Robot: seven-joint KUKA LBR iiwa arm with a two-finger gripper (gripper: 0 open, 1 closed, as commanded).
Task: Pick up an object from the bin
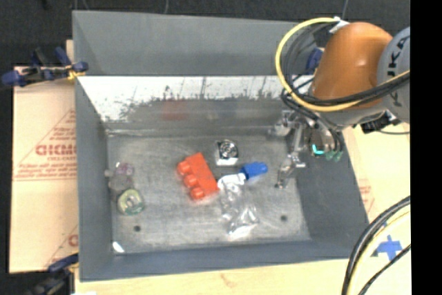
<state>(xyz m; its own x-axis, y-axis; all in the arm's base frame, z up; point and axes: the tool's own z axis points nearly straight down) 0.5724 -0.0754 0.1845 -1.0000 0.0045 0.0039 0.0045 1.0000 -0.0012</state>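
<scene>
The grey bin (90, 169) fills the middle, and the arm (349, 72) hangs over its right side with the jaws low above bare floor; released or clenched, I cannot tell. Between the red block (195, 177) and the jaws lies a small blue-and-white piece (250, 172), probably light, hard, slick plastic, best pinched across its narrow blue end

Lettering, one entry: black capital letters on the pale link of the robot arm (399, 52), upper right of the camera view, just beside the orange wrist cover (349, 62); legible as "KU", the rest cut off at the side. Any marks on the contents of the bin (90, 169): too small to read
</scene>
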